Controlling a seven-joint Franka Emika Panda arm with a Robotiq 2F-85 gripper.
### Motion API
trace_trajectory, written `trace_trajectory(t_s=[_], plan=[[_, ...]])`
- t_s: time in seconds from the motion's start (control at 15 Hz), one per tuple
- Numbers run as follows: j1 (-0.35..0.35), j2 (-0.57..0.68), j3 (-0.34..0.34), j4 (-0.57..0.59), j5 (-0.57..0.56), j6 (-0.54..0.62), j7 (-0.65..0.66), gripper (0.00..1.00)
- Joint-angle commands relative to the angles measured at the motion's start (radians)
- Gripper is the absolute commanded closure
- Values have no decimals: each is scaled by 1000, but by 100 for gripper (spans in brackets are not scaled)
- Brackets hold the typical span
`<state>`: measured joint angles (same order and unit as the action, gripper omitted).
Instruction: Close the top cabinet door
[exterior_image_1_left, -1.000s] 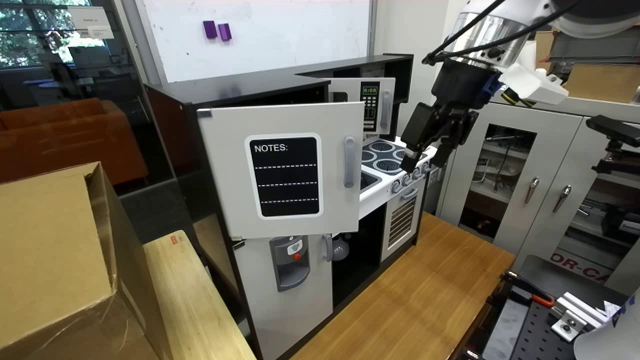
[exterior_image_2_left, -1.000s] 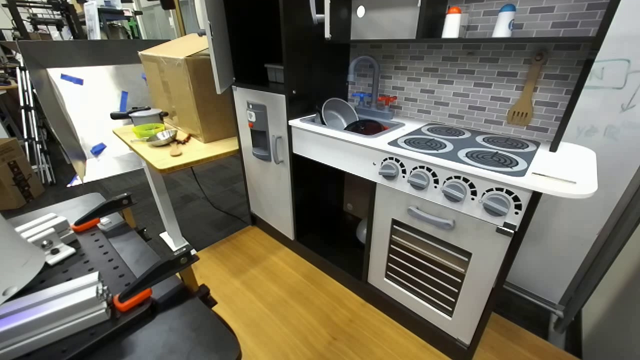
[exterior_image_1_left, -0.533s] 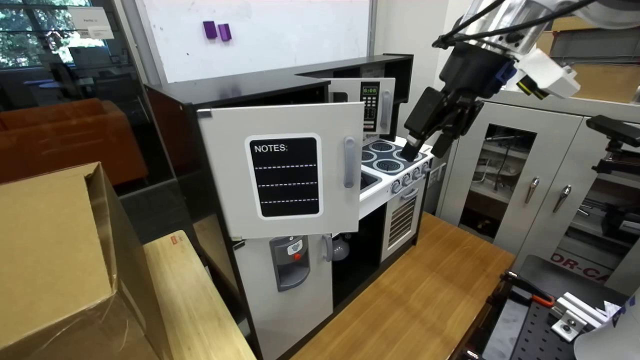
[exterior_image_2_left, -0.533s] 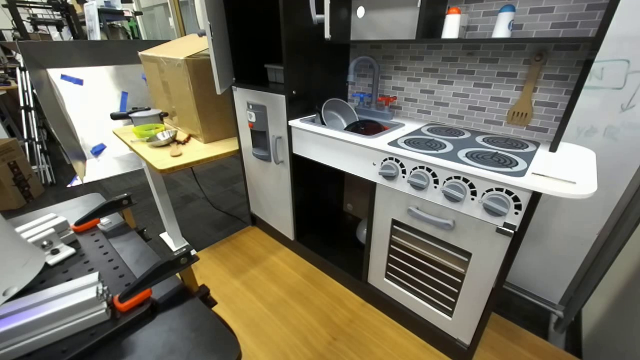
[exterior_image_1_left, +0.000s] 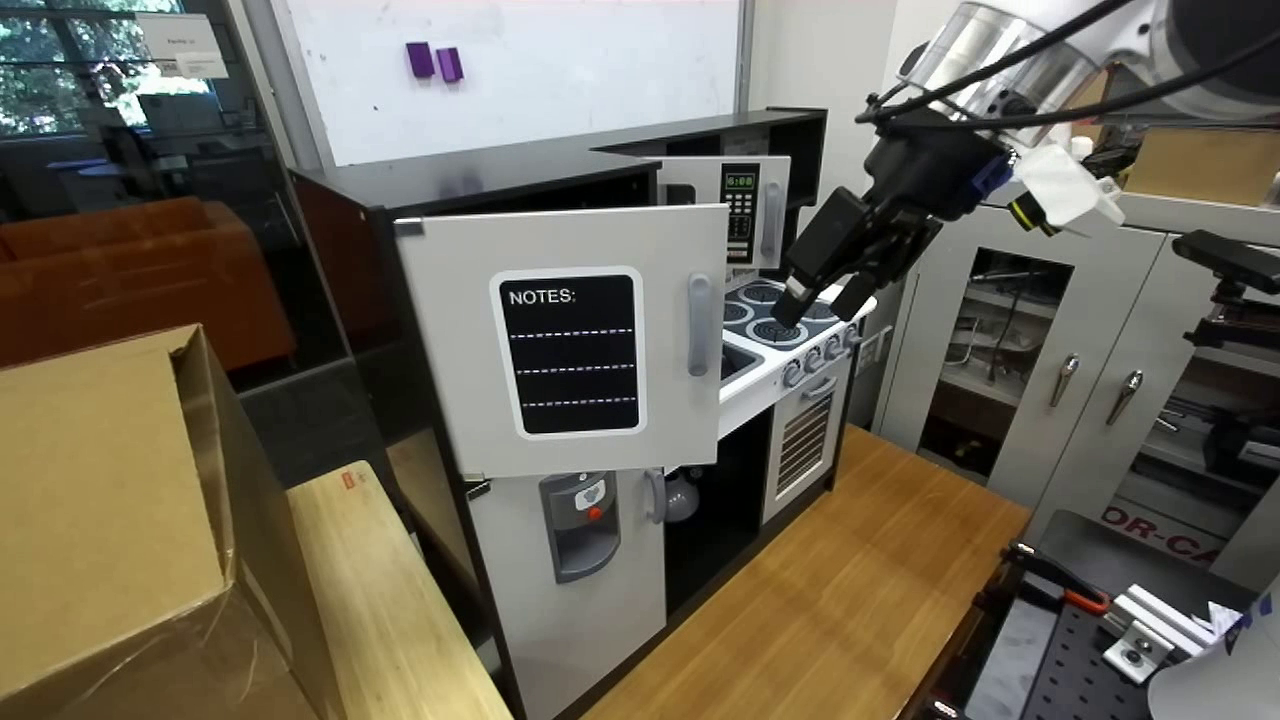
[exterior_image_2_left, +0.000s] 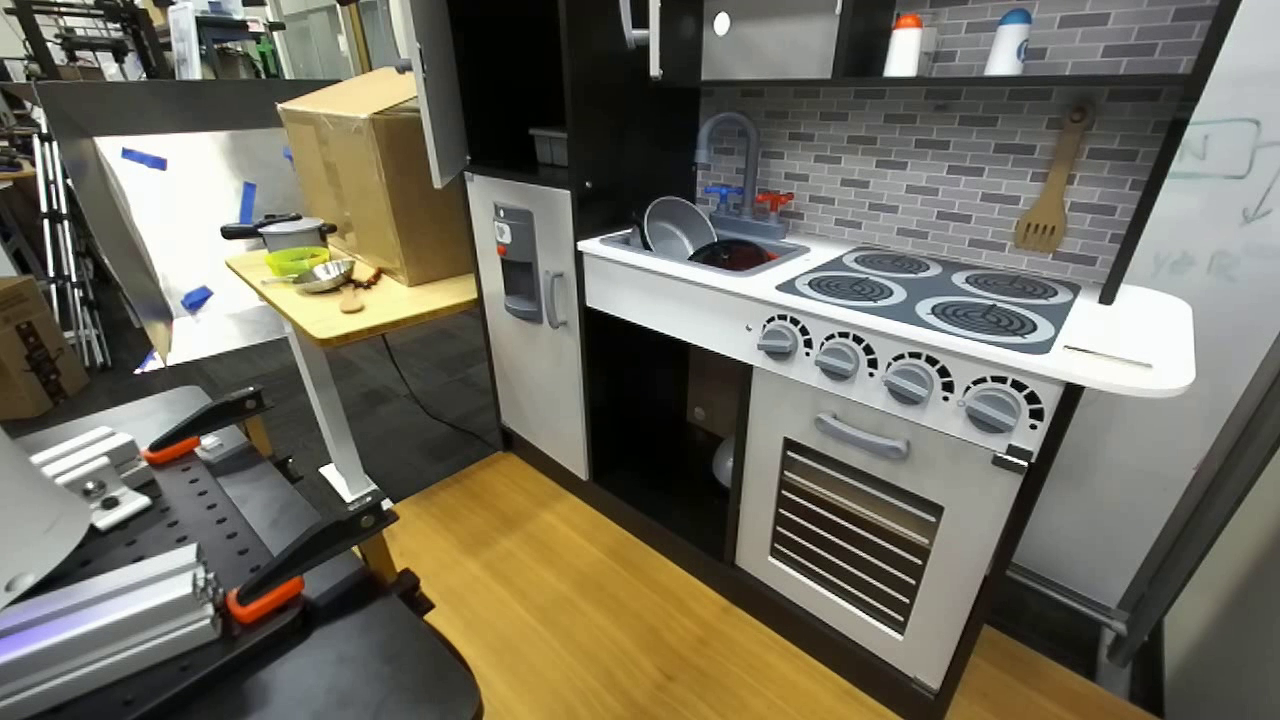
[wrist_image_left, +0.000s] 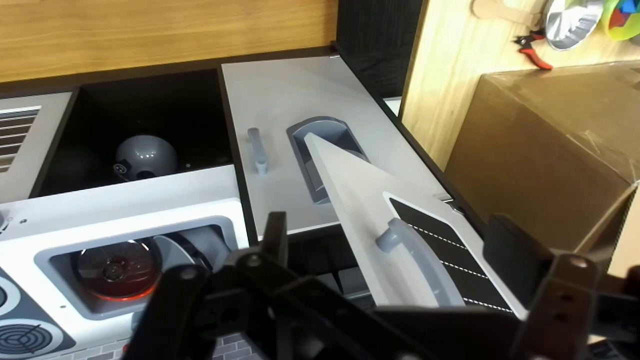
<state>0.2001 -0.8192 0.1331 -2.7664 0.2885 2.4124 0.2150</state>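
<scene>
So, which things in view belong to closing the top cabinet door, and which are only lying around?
For the job:
gripper, open
top cabinet door, standing open
its handle, perhaps

Just about the place:
big cardboard box
grey pot
green bowl
spatula, hanging

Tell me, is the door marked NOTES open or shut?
Open: the door stands angled out from the black cabinet, and the wrist view shows the dark interior past its edge.
</scene>
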Motion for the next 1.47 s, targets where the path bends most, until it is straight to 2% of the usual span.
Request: trace_trajectory(t_s=[0.0,0.73,0.93,1.2,1.4], plan=[[-3,-1,2,3,2,-4,-2,0],[-3,-6,2,3,2,-4,-2,0],[-2,-23,11,-6,-2,50,-10,0],[34,-66,3,-34,3,109,-51,0],[58,-51,1,-4,5,131,-70,0]])
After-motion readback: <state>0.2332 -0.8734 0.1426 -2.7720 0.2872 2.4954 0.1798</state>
